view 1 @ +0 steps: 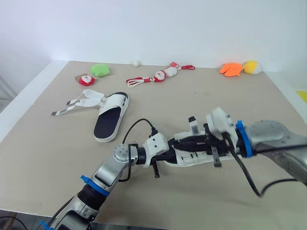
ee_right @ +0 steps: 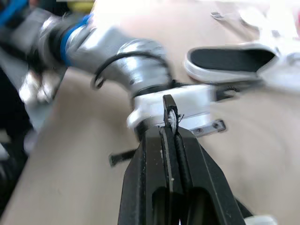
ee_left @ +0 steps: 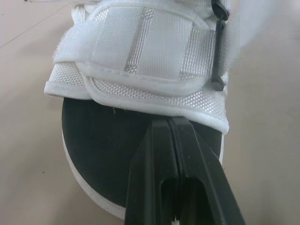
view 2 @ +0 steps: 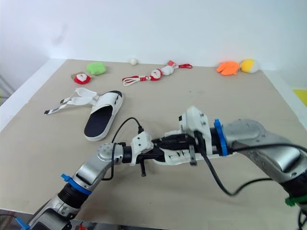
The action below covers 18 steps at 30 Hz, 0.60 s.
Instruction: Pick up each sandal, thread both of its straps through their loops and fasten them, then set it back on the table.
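Observation:
One white sandal with a black insole [view 1: 109, 120] lies at the left of the table, its two straps [view 1: 76, 103] loose and spread out. A second white sandal [view 1: 192, 158] lies at the centre between my grippers. My left gripper [view 1: 173, 143] is shut, and its fingertips [ee_left: 171, 124] rest over the black insole [ee_left: 103, 150], right at the hem of the fastened white upper [ee_left: 150, 56]. From the other side, my right gripper [ee_right: 169, 123] is shut on a thin strap end [ee_right: 170, 111] of this sandal, close to the left wrist.
Small toys line the table's far edge: a green plush [view 1: 100, 70], a Santa figure on a card [view 1: 85, 79], a white ball [view 1: 136, 62], a Santa with red cords [view 1: 160, 75], and orange [view 1: 230, 69] and yellow [view 1: 252, 67] plushes. The table's front edge is close below my arms.

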Available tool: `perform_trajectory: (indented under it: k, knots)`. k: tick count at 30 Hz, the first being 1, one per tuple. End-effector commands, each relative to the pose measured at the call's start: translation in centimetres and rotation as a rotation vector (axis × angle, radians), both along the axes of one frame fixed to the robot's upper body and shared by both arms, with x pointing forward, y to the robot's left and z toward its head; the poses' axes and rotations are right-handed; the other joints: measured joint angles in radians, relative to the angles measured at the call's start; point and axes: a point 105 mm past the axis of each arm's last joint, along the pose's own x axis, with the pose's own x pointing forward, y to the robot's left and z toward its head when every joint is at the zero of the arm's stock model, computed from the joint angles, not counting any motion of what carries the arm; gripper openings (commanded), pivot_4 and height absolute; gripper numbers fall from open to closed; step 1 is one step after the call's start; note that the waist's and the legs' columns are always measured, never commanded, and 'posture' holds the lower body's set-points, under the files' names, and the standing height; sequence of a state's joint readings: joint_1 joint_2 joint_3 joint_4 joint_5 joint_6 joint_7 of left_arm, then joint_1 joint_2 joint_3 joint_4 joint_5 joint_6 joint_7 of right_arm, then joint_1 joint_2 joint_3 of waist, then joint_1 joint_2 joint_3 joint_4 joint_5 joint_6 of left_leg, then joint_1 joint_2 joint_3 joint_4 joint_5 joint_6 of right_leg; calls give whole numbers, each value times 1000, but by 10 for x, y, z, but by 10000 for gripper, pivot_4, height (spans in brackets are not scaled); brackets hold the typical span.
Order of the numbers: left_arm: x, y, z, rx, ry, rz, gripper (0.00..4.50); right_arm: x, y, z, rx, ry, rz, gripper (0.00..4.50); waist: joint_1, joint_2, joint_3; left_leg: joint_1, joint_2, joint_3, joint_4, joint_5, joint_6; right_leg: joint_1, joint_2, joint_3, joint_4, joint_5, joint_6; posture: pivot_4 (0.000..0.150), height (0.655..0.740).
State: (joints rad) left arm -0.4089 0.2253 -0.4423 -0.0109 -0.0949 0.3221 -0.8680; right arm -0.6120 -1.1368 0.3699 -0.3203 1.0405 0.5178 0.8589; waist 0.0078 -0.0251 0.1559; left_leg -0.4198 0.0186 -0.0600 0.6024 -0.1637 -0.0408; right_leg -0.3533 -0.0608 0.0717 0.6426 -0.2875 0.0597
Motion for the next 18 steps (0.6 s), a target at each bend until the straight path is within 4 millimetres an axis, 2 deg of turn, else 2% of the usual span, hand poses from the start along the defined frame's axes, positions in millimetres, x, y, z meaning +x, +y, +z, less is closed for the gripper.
perform_trajectory:
  k: [1, 6, 13, 18]
  knots:
    - [-4, 11, -45, 129, 127, 45, 0, 13, 4, 28, 61, -26, -41, 353, 1, 0, 0, -3, 0, -1, 0, 0, 0, -2, 1, 0, 0, 0, 1, 1500, 7400]
    - [-4, 12, -45, 125, 129, 55, 0, 36, 0, 28, 82, 35, -149, 353, -2, 0, 0, -4, 0, 0, 1, 0, 0, -4, 2, 0, 0, 0, 5, 1500, 7400]
    - [-3, 13, -45, 122, 132, 63, 0, 67, -20, 16, 42, 39, -311, 353, -4, 0, 0, -4, 2, 1, 1, 2, 3, -7, 4, 0, 0, 3, 8, 1500, 7400]
    - [-2, 12, -45, 124, 128, 58, 0, 79, -27, 8, -3, 21, -394, 353, -4, 0, 0, -4, 2, 2, 1, 2, 2, -11, 4, 1, 0, 4, 8, 1500, 7400]
